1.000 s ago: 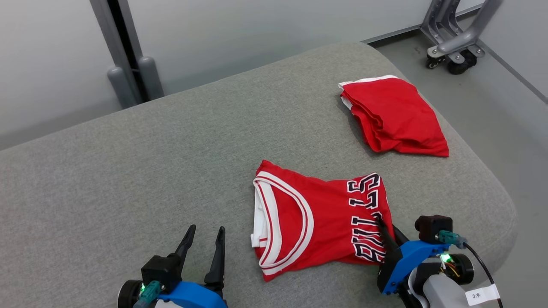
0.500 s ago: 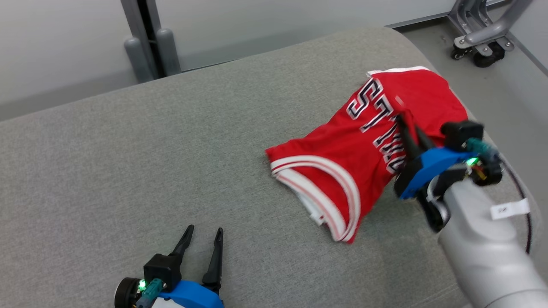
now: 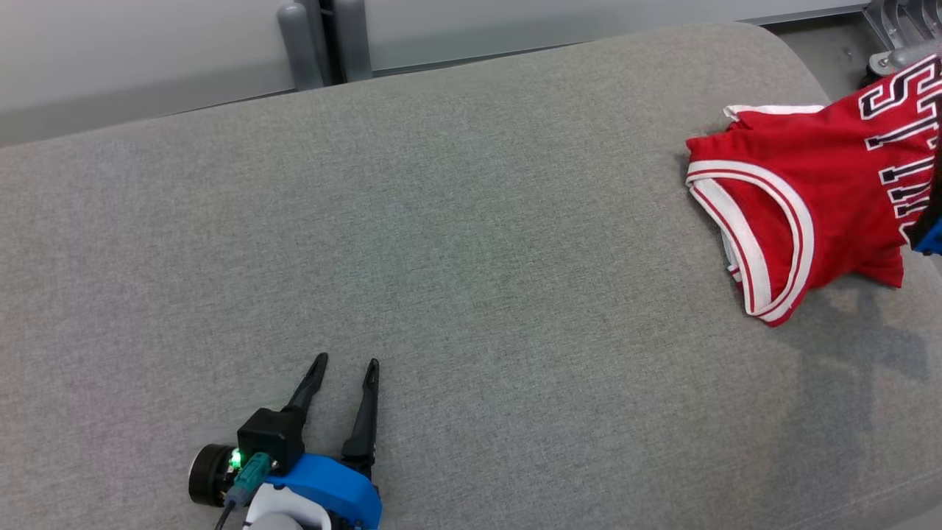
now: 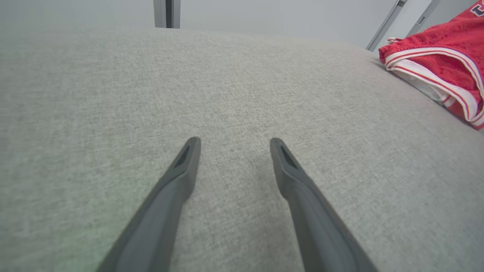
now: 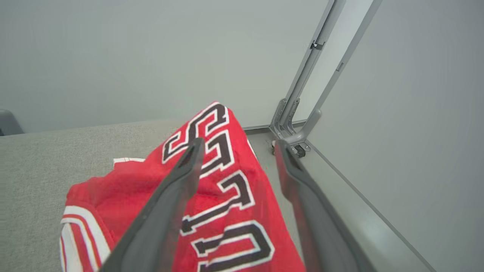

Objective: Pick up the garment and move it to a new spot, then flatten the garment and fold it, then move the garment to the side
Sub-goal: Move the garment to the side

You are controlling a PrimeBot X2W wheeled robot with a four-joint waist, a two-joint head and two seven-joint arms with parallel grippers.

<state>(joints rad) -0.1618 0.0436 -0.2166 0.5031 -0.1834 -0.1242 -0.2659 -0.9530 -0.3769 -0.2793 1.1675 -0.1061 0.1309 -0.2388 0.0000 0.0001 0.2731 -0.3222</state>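
Note:
The garment (image 3: 809,184) is a red jersey with a white-trimmed neckline and black-and-white lettering. It lies crumpled at the far right of the grey cushion (image 3: 471,221), and its neckline also shows in the left wrist view (image 4: 446,64). In the right wrist view my right gripper (image 5: 238,145) hovers just over the lettered part of the garment (image 5: 227,196), jaws apart, with no cloth pinched between them. My left gripper (image 3: 342,364) rests open low on the cushion near the front left, far from the jersey, with nothing between its fingers (image 4: 185,162).
A white-edged strip of other red cloth (image 3: 773,110) peeks out behind the jersey. The cushion's rounded right edge drops to the floor, where a wheeled metal frame (image 5: 295,128) stands. Grey posts (image 3: 324,37) rise behind the cushion against the wall.
The right gripper carried the jersey from the front middle to the far right, onto the folded red pile, then opened its jaws. The head camera has turned. The left gripper shifted a little and came down.

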